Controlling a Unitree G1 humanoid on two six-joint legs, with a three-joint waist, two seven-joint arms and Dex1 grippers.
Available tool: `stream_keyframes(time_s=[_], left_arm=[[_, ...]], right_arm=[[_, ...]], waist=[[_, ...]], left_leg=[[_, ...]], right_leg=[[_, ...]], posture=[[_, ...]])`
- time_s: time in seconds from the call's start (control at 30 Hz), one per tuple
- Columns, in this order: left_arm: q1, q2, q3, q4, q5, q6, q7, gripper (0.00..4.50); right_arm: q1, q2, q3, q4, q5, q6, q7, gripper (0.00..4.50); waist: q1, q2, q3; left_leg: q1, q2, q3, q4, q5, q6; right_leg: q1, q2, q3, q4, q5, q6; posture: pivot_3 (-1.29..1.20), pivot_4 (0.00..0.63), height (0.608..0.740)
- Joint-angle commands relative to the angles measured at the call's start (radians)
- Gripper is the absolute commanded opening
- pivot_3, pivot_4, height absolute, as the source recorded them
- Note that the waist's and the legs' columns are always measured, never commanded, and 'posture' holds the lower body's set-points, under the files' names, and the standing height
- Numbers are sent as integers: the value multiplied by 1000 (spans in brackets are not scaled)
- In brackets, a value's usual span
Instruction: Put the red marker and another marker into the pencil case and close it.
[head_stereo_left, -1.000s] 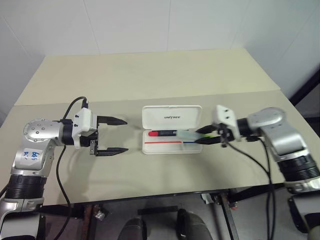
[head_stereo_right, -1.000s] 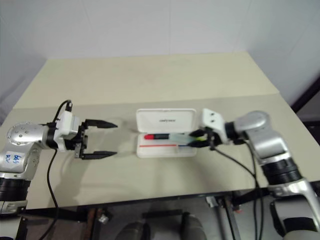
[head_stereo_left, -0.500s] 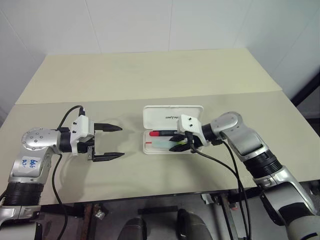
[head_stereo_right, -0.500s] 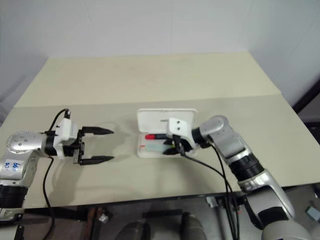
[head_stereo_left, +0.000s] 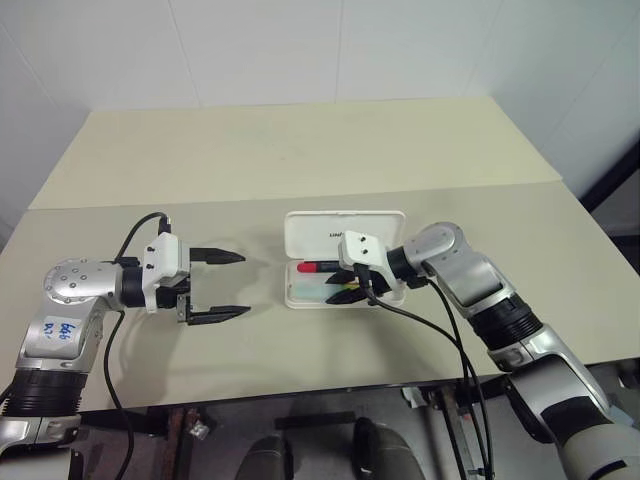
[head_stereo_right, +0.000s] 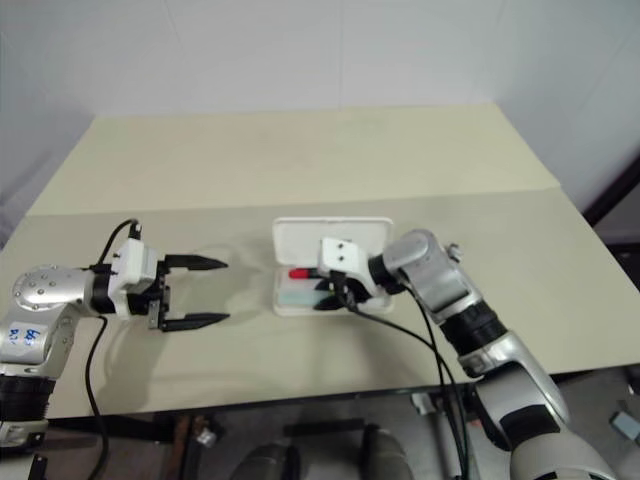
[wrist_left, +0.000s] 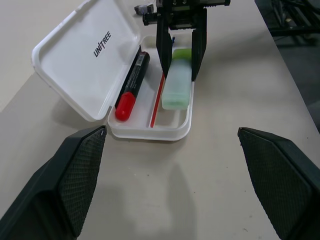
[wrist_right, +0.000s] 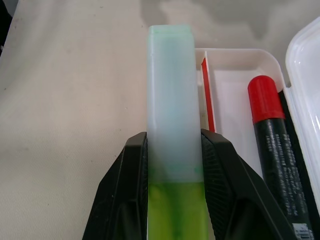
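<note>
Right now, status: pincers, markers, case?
Right pincer shut on the green highlighter, over the open pencil case. Red marker already inside. Left pincer open, clear of the case. Nothing in the way.

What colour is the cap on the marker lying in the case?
Red, on a black body: the red marker in the pencil case. Left wrist view shows it best.

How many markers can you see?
2. The red marker lies in the open pencil case beside the lid. The green highlighter is over the tray, gripped by the right gripper.
</note>
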Motion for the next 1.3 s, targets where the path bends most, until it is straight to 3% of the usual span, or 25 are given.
stream_keyframes(time_s=[0.03, 0.13, 0.23, 0.4, 0.63, 0.77, 0.87, 1.07, 1.3], left_arm=[[-7, 15, 23, -29, -13, 0, 5, 4500], [-23, 9, 15, -20, -11, -1, 6, 4500], [-30, 6, 10, -15, -9, -4, 5, 4500], [-30, 0, 5, -19, -9, -5, 3, 4500], [-56, -20, -23, -24, -16, 5, -3, 4500], [-74, -35, -41, -24, -18, 17, -6, 4500], [-116, -55, -65, -17, -19, 51, 0, 4500], [-219, -107, -101, -11, -14, 132, 36, 4500], [-276, -155, -140, -9, 5, 134, 49, 4500]], right_arm=[[-39, 21, -22, 9, 6, -29, -8, 2056], [-62, 32, -38, 27, 3, -71, -22, 2602], [-72, 29, -52, 16, 20, -84, -13, 3592], [-53, -3, -111, -96, 110, 19, 21, 3592], [126, -234, -281, -372, 271, 299, 22, 3592], [211, -348, -366, -418, 319, 398, -11, 4487], [238, -403, -435, -345, 288, 402, -92, 4487], [195, -367, -534, -129, 227, 516, -388, 4487], [174, -296, -508, -23, 155, 557, -592, 4487]], waist=[[0, 0, 0], [-3, 0, 0], [-3, 0, 0], [-1, 0, 0], [16, 0, 0], [18, 0, 0], [11, 0, 0], [7, -1, 0], [2, -1, 0]], left_leg=[[0, 0, 0, 0, 0, 0], [0, 0, 0, 0, 0, 0], [0, 0, 0, 0, 0, 0], [0, 1, 0, 0, 0, -1], [-1, 2, -1, 0, -2, 0], [-1, 2, 0, 0, -3, 1], [0, 2, 1, 0, -3, 0], [1, 2, 2, 0, -2, -1], [1, 3, 4, 0, -2, 0]], right_leg=[[0, 0, 0, 0, 0, 0], [0, 0, 0, 0, 0, 0], [0, 0, 0, 0, 0, 0], [0, 1, 0, 0, 0, 0], [0, 0, -1, -2, 0, -1], [0, 0, -1, -3, -1, -1], [0, 2, 0, -3, -1, -1], [0, 2, 1, -4, 0, -2], [0, 4, 3, -3, 0, -1]], posture=[[0, 150, 740], [0, 150, 740], [0, 150, 740], [0, 150, 740], [0, 150, 740], [0, 150, 740], [0, 150, 740], [0, 150, 740], [0, 150, 740]])
